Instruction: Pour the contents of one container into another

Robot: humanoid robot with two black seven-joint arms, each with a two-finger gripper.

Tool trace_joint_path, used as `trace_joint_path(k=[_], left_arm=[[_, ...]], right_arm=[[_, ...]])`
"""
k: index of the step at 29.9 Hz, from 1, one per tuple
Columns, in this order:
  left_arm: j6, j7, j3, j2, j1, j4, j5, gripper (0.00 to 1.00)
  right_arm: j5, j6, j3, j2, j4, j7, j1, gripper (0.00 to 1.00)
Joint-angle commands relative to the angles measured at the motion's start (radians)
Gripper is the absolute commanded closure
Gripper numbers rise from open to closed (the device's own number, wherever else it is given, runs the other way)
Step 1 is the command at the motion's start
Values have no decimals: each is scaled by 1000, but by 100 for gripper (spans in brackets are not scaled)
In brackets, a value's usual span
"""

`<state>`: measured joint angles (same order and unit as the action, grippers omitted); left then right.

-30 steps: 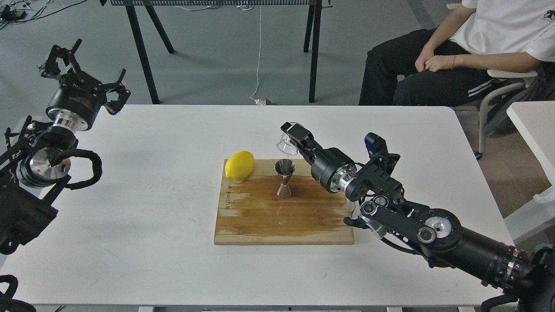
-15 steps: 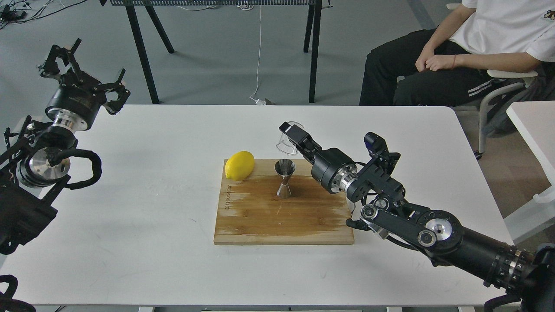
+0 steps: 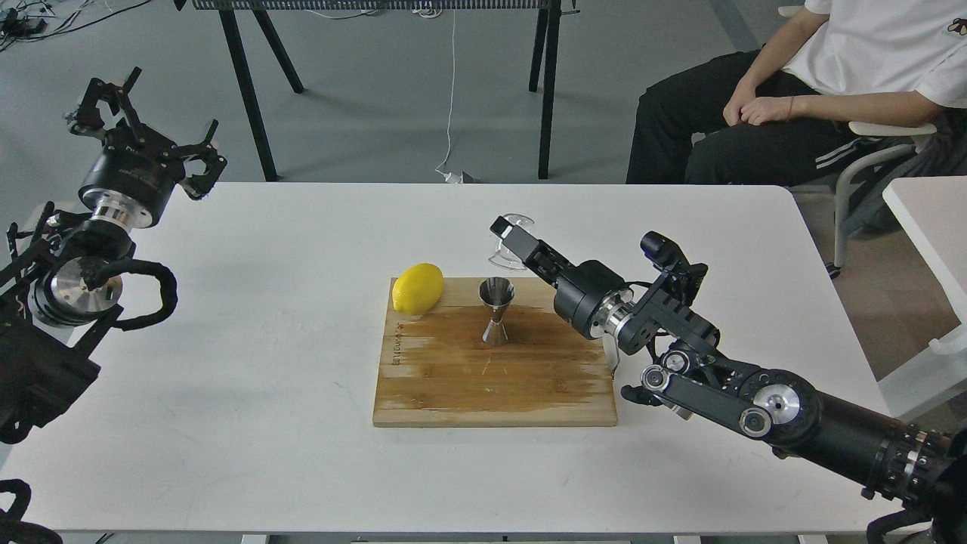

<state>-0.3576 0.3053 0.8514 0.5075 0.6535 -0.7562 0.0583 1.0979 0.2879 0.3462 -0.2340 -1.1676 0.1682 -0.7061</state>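
Note:
The steel jigger (image 3: 496, 310) stands upright on the wooden cutting board (image 3: 495, 378), right of a yellow lemon (image 3: 417, 289). My right gripper (image 3: 510, 236) is shut on the small clear glass cup (image 3: 512, 243) and holds it in the air just behind and above the jigger, a little to its right; the cup is tipped far over, with its rim toward the jigger. My left gripper (image 3: 147, 113) is raised off the table's far left corner, its fingers spread open and nothing in them.
The board lies in the middle of the white table (image 3: 264, 340). A seated person (image 3: 801, 91) is beyond the table's far right corner. Black table legs (image 3: 249, 98) stand on the floor behind.
The glass cup has tipped back only a little from its pouring tilt over the jigger toward upright. My right arm has drawn back slightly to the right. The left arm has not moved.

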Motion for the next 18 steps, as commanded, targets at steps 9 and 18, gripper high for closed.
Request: trace_joint_path(k=[9,18], left_arm=[[-1,0,2,19,0,0,2,0],[0,0,2,9,0,0,3,0]], right_arm=[[-663,-36,201,-117,-115,-29,56,70],[-1168,-214,469,-171,-38,-85,249,69]])
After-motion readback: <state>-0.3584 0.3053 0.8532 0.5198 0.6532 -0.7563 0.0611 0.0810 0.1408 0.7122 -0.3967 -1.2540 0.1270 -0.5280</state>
